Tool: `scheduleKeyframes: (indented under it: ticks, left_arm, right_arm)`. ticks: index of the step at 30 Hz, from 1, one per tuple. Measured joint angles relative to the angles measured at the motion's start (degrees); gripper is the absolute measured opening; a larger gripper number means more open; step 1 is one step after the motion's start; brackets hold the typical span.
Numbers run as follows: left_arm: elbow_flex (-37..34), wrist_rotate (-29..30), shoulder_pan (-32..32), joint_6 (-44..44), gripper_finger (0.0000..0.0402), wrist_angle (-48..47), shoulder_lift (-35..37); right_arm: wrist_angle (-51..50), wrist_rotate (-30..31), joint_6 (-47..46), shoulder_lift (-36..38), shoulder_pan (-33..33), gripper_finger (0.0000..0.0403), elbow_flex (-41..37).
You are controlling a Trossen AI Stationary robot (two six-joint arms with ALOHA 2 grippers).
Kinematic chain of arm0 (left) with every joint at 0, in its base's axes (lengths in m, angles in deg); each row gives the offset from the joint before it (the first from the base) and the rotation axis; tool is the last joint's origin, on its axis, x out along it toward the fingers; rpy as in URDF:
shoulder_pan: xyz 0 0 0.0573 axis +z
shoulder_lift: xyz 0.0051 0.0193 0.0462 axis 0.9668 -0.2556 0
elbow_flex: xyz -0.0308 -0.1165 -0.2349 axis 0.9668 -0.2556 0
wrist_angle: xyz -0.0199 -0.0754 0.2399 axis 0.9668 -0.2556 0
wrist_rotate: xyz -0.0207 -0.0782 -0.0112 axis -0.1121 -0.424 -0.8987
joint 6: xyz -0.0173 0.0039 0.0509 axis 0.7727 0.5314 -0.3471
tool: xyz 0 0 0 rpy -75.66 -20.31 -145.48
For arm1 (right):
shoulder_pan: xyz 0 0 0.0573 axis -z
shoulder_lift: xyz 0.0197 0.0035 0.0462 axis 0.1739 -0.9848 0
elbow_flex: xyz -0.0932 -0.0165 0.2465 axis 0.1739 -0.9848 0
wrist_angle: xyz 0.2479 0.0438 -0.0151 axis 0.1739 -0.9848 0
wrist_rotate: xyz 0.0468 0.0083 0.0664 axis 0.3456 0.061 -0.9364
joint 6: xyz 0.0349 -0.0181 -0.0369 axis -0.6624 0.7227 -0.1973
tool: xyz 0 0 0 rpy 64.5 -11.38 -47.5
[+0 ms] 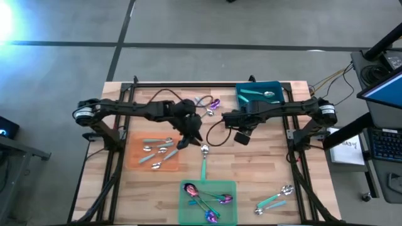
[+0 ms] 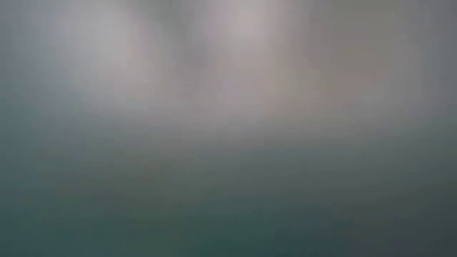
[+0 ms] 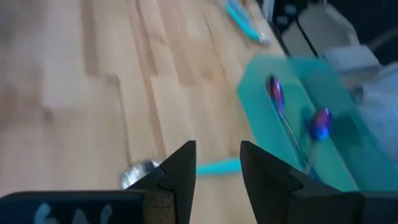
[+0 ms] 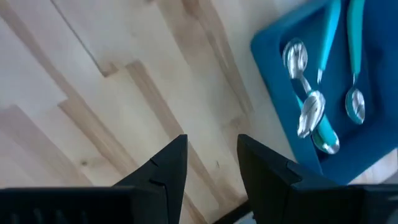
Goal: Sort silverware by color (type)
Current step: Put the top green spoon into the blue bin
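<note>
A silver-headed spoon (image 1: 204,150) with a teal handle (image 3: 217,166) lies flat on the wood at the table's middle. My left gripper (image 1: 188,139) hovers open just left of it; in the left wrist view the open fingers (image 3: 217,149) frame the handle without touching it, and the silver head (image 3: 140,173) shows beside one finger. My right gripper (image 1: 233,122) hangs open over bare wood (image 4: 211,143) beside the teal bin (image 1: 276,85). Silver spoons lie on the orange mat (image 1: 135,157), purple ones on the green mat (image 1: 229,187).
The teal bin (image 4: 273,68) at the far right holds several silver spoons. A few loose spoons lie at the far middle (image 1: 208,103) and near the right front corner (image 1: 276,198). Bare wood lies between the mats. The low view is a blur.
</note>
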Motion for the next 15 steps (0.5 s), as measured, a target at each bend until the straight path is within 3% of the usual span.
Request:
scheduleKeyframes:
  ticks: [9,11,15]
  left_arm:
    - [-14.2,9.7,4.0,5.9,0.0109,27.2,8.2]
    - [-15.4,12.8,5.4,6.0,0.0109,27.3,9.0]
    - [-15.5,13.5,7.2,11.3,0.0109,21.8,8.0]
  right_arm:
    - [5.0,0.6,1.9,0.0,0.1,0.0130,-3.7]
    - [7.2,0.6,4.4,0.0,0.2,0.0130,-4.1]
    - [11.4,0.5,8.4,0.0,0.8,0.0130,-4.4]
